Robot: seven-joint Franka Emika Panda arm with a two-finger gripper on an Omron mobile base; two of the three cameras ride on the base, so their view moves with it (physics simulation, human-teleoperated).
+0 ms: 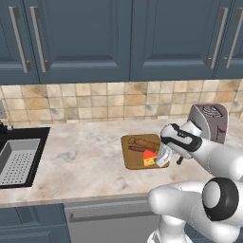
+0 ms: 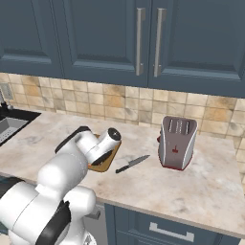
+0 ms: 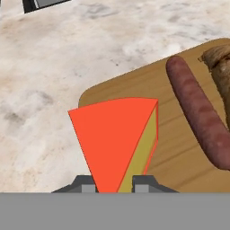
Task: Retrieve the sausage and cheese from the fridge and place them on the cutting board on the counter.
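Note:
The cheese [image 3: 117, 134], a yellow wedge with a red-orange face, sits between my two fingertips, and my gripper [image 3: 114, 186] is shut on it. It is at the near corner of the wooden cutting board [image 3: 179, 170]; whether it touches the board I cannot tell. The dark red-brown sausage [image 3: 197, 112] lies on the board beside the cheese. In the left base view the cheese [image 1: 150, 158], sausage [image 1: 137, 148] and board [image 1: 130, 161] lie on the beige counter [image 1: 85, 161], with my gripper [image 1: 159, 161] at the board's right edge. The fridge is out of view.
A brown lumpy item [image 3: 220, 63] lies on the board's far part. A toaster [image 2: 177, 142] stands to the right, and a knife [image 2: 132, 164] lies between it and the board [image 2: 103, 165]. The black sink [image 1: 19, 159] is at the far left. Blue cabinets hang above.

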